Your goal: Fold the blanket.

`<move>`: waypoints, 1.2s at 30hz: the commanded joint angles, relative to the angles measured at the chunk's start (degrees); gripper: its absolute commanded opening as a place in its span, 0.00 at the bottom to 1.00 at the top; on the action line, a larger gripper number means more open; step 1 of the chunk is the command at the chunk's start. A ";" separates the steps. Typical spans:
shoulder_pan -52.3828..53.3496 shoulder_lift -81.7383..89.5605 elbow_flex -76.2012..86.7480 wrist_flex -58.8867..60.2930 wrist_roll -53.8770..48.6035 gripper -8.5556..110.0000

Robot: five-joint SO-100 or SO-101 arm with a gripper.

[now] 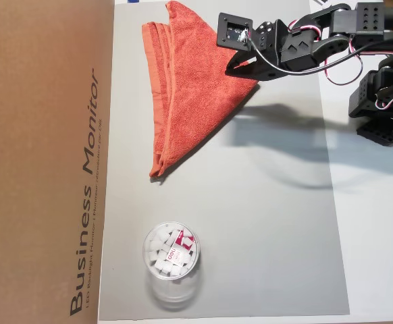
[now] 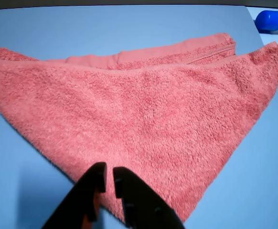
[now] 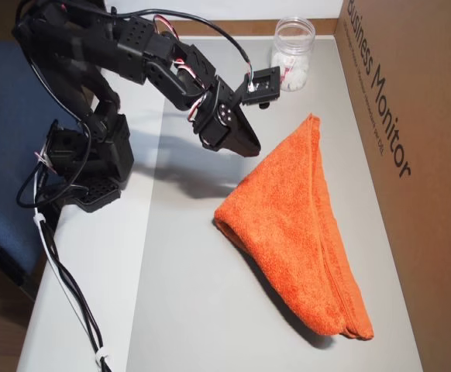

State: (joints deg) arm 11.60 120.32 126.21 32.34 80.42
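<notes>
The blanket [image 1: 196, 88] lies folded in a triangle on the grey mat [image 1: 271, 236], long edge running twelve to six, apex toward three; the arm reaches over that apex, gripper [image 2: 106, 177] nearly closed, holding nothing

Clear plastic jar [image 1: 171, 260] stands upright on the grey mat [image 1: 271, 223], near cardboard box [image 1: 41, 162]; packed w/ small white pieces, red-and-white label among them. In the other overhead view same jar [image 3: 294, 53] sits at the mat's far end, lid off or clear, can't tell. Box printed "Business Monitor" along its side, runs the full length of the mat edge. Mat lies on white bench [image 3: 94, 263]. Blue chair [image 3: 1, 155] beside bench. White cable [image 3: 51, 256] trails over the bench edge. Wrist view: blue cap [image 2: 270, 20] top right, blurred.
</notes>
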 commanded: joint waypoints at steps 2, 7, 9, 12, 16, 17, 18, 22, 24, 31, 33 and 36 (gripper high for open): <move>-0.35 5.10 -1.32 5.27 0.18 0.07; -0.35 9.05 -1.32 11.78 0.18 0.07; -0.35 10.46 -1.23 14.24 0.18 0.07; -0.35 12.13 -1.23 17.84 0.18 0.07; -0.35 14.41 -1.14 22.76 0.18 0.07; -0.44 14.94 -1.14 23.91 0.18 0.07; -0.44 15.56 -1.05 25.14 0.18 0.07; -1.93 19.16 1.58 26.54 0.18 0.07; -3.34 21.88 3.60 26.54 0.18 0.07; -6.15 31.38 12.30 26.54 -0.44 0.07; -6.77 33.84 14.77 26.54 -0.70 0.08; -6.94 37.18 18.19 26.46 -0.79 0.08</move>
State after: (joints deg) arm 4.57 154.51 143.70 58.62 79.89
